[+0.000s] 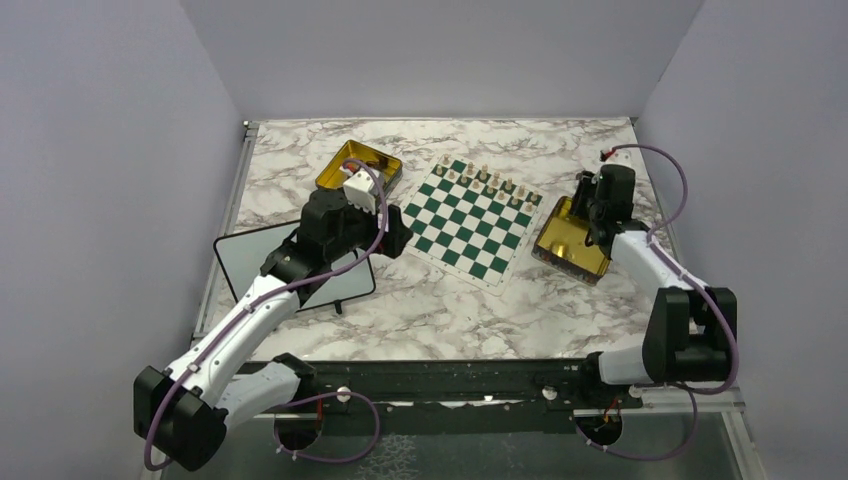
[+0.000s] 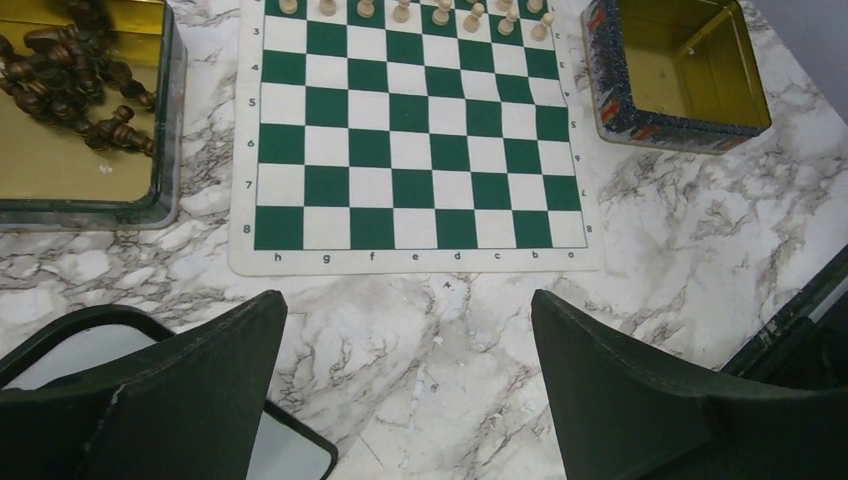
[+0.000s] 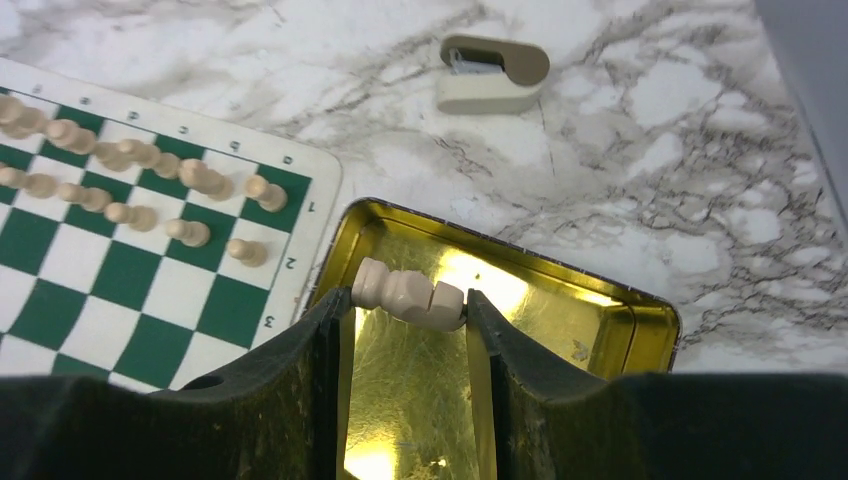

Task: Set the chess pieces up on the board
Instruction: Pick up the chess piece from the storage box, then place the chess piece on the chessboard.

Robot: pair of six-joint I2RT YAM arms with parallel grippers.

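Note:
The green-and-white board (image 1: 470, 215) lies mid-table, and shows in the left wrist view (image 2: 420, 130) and the right wrist view (image 3: 100, 270). Pale chess pieces (image 1: 490, 180) stand in two rows along its far edge (image 2: 440, 12) (image 3: 130, 185). Dark pieces (image 2: 70, 85) lie in the left gold tin (image 1: 358, 165). My right gripper (image 3: 405, 298) is shut on a pale piece (image 3: 395, 288), held sideways over the right gold tin (image 3: 600, 320). My left gripper (image 2: 410, 320) is open and empty above the marble, just short of the board's near edge.
A black-framed whiteboard (image 1: 260, 260) lies under the left arm, its corner by the left finger (image 2: 60, 350). The right tin (image 1: 570, 240) sits beside the board's right edge. A small beige clip-like object (image 3: 490, 75) lies on the marble beyond that tin.

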